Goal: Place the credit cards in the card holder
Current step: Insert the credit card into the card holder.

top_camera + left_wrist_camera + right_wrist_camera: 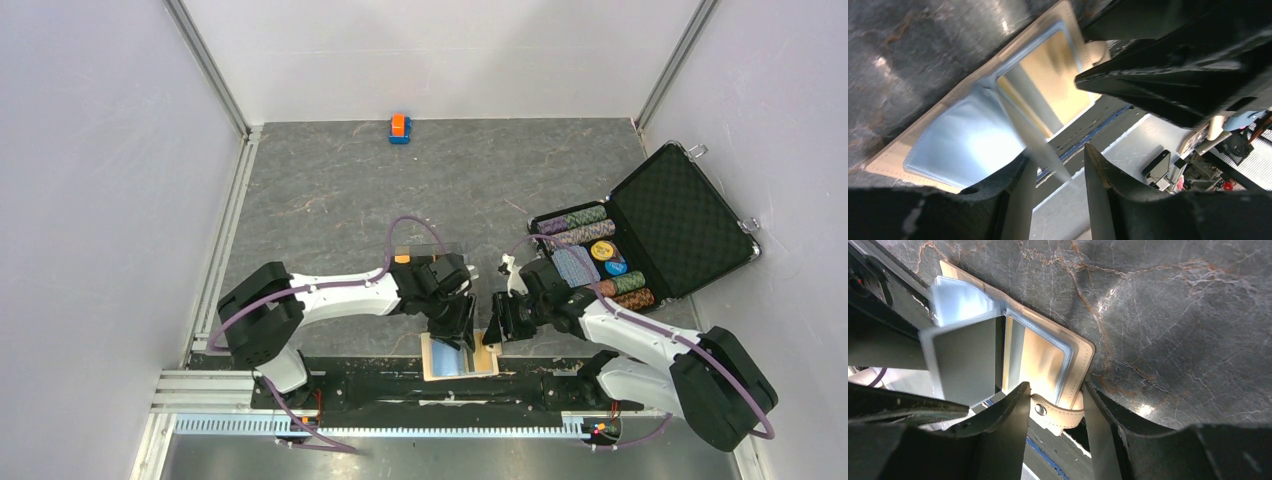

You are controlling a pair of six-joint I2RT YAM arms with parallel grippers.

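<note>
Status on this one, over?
Left gripper: grey card on edge between jaws, over the open card holder, grip unclear. Right gripper: jaws straddle the holder's tab. No obstruction seen.

A dark grey stone-look worktop (1173, 315) with orange lines fills most of the view. At its edge lies an open, flat tan card holder (1079, 347) with clear plastic pockets (960, 297) inside. A flat grey sheet (965, 360) stands up from its middle; card or pocket, I cannot tell. The holder's small tan tab (1060, 417) with a round metal button (1039, 410) sits between the two black fingers (1003, 430) of the right gripper (1054, 390). The fingers stand apart; I cannot tell if they pinch it.
</note>
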